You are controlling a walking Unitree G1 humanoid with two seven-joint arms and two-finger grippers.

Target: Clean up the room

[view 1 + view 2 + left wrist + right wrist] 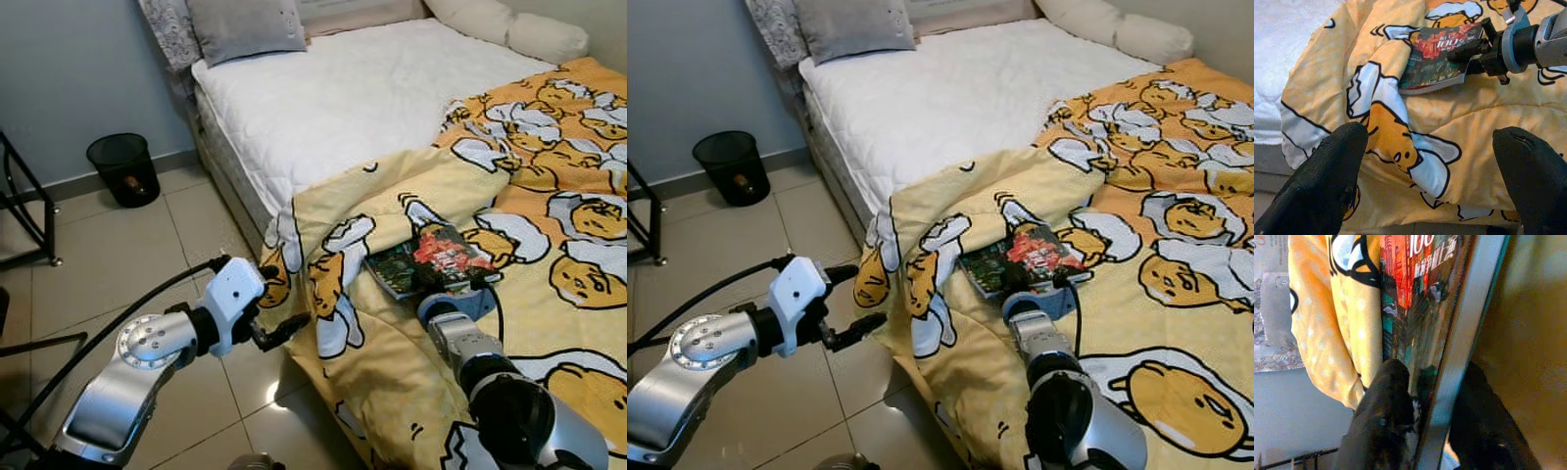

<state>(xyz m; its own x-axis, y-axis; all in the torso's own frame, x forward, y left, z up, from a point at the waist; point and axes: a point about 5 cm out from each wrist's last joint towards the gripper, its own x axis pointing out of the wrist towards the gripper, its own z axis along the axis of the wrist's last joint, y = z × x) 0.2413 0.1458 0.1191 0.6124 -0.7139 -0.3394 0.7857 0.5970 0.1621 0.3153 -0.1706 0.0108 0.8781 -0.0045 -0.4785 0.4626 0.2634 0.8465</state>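
lying on the yellow duvet [392, 392] near the bed's [323, 98] foot-side edge: a thin book [431, 259]. right gripper [1425, 416] clamped on its near edge, one of the fingers [1386, 396] on the cover, one beneath. probably light, stiff at the spine, glossy and apt to slip or sag; better gripped deep beside the spine. left gripper [279, 308] spread wide, empty, off the bed's corner.

A paperback book [431, 258] lies at centre right of the head view, on a rumpled yellow blanket [392, 372] printed with egg characters. Its cover is dark green with a red patch and white lettering (too small to read). Its near edge is pinched between black fingers [1386, 421], slightly lifted.
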